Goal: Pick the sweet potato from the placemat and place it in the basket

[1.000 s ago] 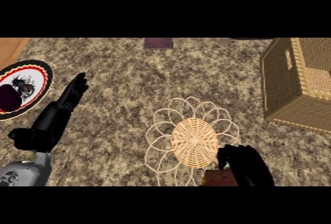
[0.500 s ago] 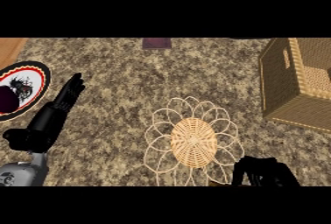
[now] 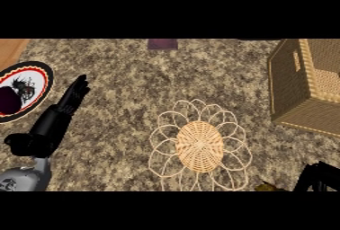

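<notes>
At the lower right edge of the head view, our right hand is almost out of sight; only dark fingers show, and we cannot tell whether they are curled round anything. A small brownish sliver lies just beside it at the edge, which may be the sweet potato, but too little of it shows for us to be sure. The woven placemat, a solid oval centre ringed with open loops, carries nothing on the part we can see, so we judge that the sweet potato has come off it and sits low by that hand.

Our left hand rests at the left, fingers straight and relaxed, pointing up the counter and holding nothing. We read it as parked there so the middle stays free for the other arm.

The wicker basket stands at the right, above the right hand, its open top towards us. Between hand and basket we see only bare speckled counter, so the near wall is the one thing to clear. A patterned plate at the far left and a small dark purple object at the top lie well apart from that path.
</notes>
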